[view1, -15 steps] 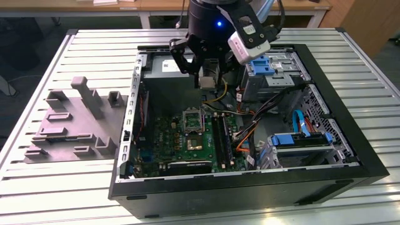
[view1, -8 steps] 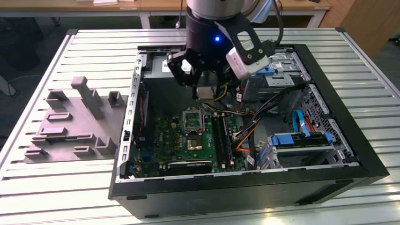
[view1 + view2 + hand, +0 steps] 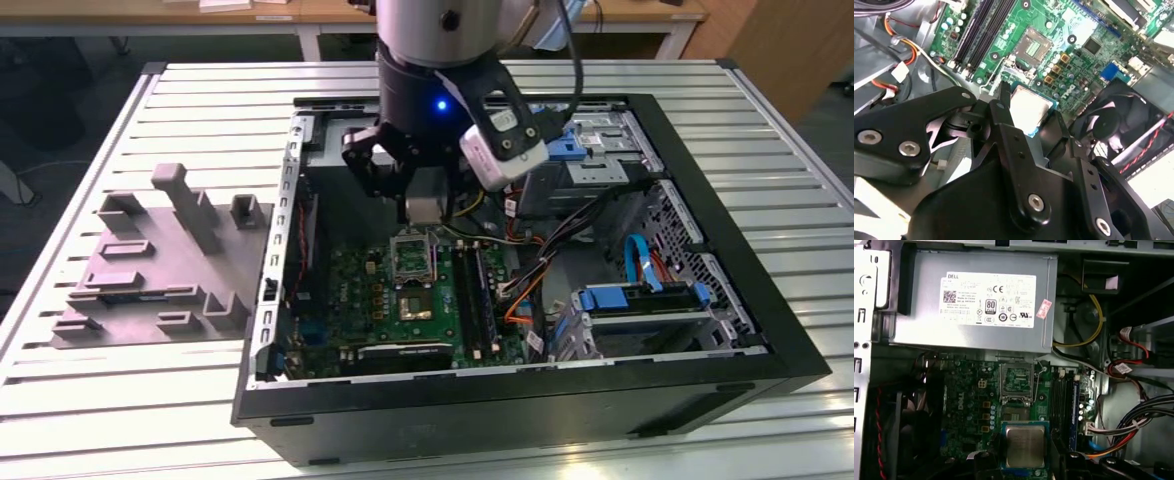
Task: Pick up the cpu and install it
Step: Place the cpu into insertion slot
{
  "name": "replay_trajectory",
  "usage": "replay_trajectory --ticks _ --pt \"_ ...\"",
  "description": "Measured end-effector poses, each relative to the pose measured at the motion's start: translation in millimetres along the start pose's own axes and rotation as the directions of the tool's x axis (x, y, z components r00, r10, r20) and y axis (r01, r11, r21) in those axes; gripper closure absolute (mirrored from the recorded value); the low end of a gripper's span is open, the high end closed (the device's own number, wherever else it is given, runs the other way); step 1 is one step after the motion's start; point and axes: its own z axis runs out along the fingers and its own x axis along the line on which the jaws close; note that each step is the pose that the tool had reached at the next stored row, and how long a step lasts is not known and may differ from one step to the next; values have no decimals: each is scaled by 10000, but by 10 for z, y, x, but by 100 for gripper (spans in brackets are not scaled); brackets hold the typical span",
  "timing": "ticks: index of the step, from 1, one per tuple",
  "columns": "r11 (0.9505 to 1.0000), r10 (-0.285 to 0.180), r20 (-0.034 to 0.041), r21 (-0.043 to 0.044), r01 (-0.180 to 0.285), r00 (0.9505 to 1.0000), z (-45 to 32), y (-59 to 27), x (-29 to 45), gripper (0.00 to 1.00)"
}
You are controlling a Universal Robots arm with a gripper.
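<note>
One slatted metal table (image 3: 200, 100) bears one open black steel case (image 3: 534, 400). One matte grey moulded tray (image 3: 147, 300) sits beside the case, on the exterior view's left. The arm (image 3: 441, 30) reaches down into the case, over the green board (image 3: 964, 405) and near the boxy grey power supply (image 3: 929, 335). The black gripper (image 3: 1029, 117) has two fingers (image 3: 1004, 120) pinching the one cpu (image 3: 1025, 444), a thin square with a dull silvery top. The cpu is held flat above the one square metal-framed socket (image 3: 1016, 382).
</note>
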Motion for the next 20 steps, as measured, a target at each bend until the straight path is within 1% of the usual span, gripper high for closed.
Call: replay_trajectory --ticks 4,6,8,11,20 --pt "9999 103 7 -3 -103 9999 63 -71 2 53" --pt "9996 279 32 -8 -279 9996 101 -81 4 53" --pt "9992 399 40 -11 -399 9992 137 -90 4 53" --pt "9991 412 38 -7 -412 9991 189 -118 4 53" --pt "9991 413 40 -11 -413 9991 352 -267 8 53"
